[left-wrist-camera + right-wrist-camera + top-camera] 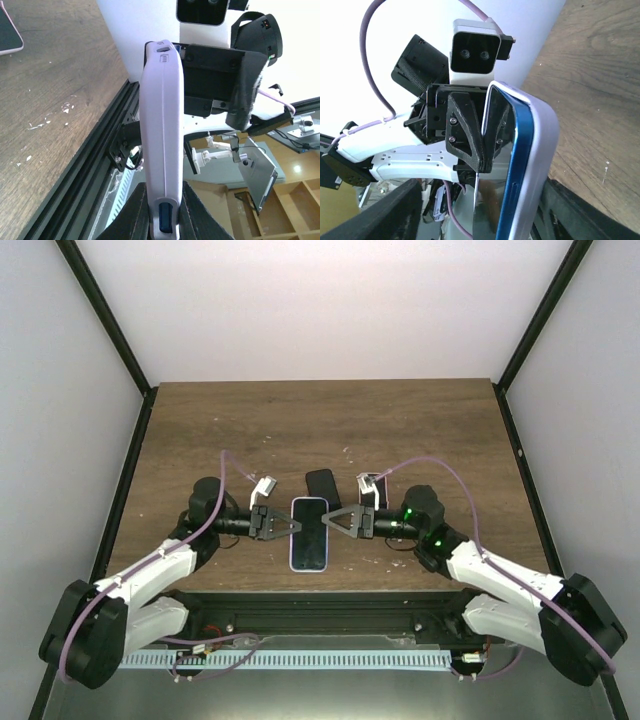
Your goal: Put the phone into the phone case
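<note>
lavender phone case (160, 130) holding the blue-edged phone (517, 165) hangs over the wooden desk, pinched by the left hand (285, 524), the right hand (332, 520) spread around its opposite side.

No text, brand mark or number can be read in any view. The lilac phone case (159, 150) is blank along its side, and the phone (310, 535) has a dark screen with nothing legible on it.
</note>
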